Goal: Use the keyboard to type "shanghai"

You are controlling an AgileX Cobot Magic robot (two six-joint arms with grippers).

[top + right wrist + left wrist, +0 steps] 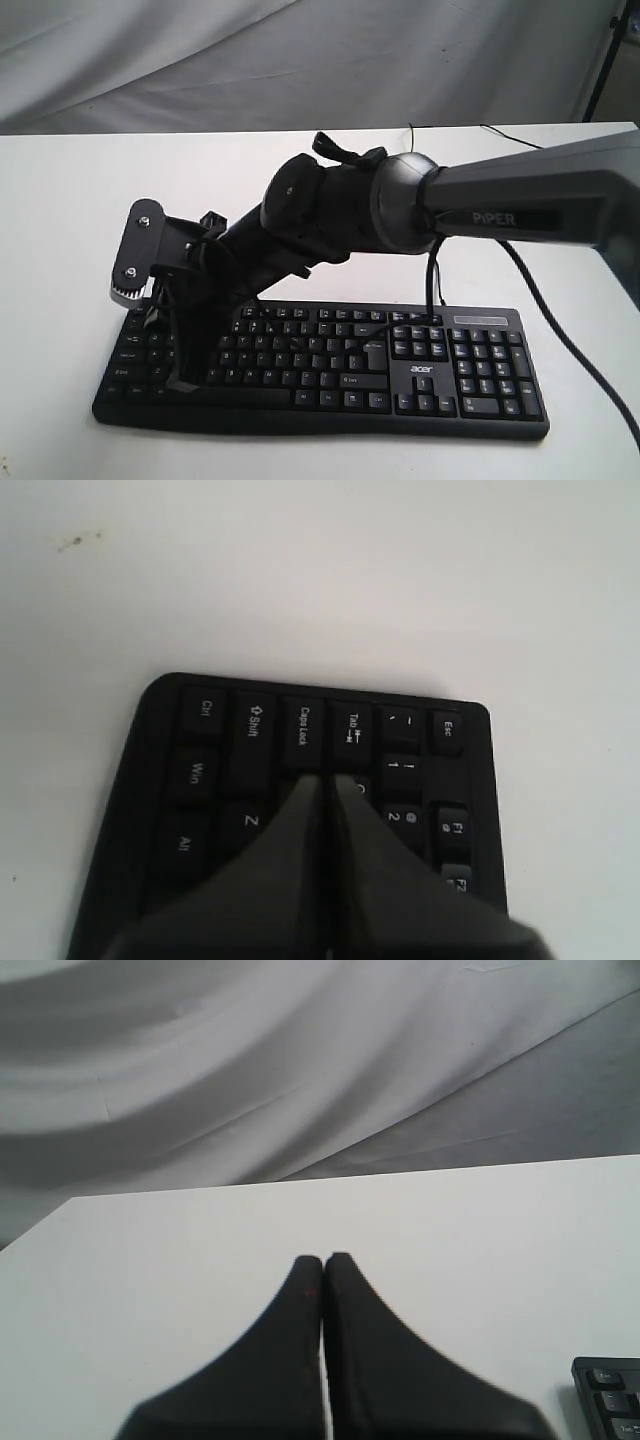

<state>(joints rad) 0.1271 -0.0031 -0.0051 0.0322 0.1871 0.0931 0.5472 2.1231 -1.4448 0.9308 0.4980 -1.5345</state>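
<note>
The black keyboard (330, 365) with the white acer logo lies along the front of the white table (80, 180). My right arm (520, 200) reaches across it to its left end, where my right gripper (183, 380) points down at the keys. In the right wrist view the right gripper (328, 780) is shut and empty, its tips just past Caps Lock and Tab, over the letter keys beside Z; whether it touches a key I cannot tell. My left gripper (323, 1258) is shut and empty above bare table, with a keyboard corner (610, 1400) beside it.
A thin black cable (560, 330) runs from the right arm across the table on the right. A grey cloth backdrop (300, 60) hangs behind the table. A dark stand leg (605, 60) rises at the far right.
</note>
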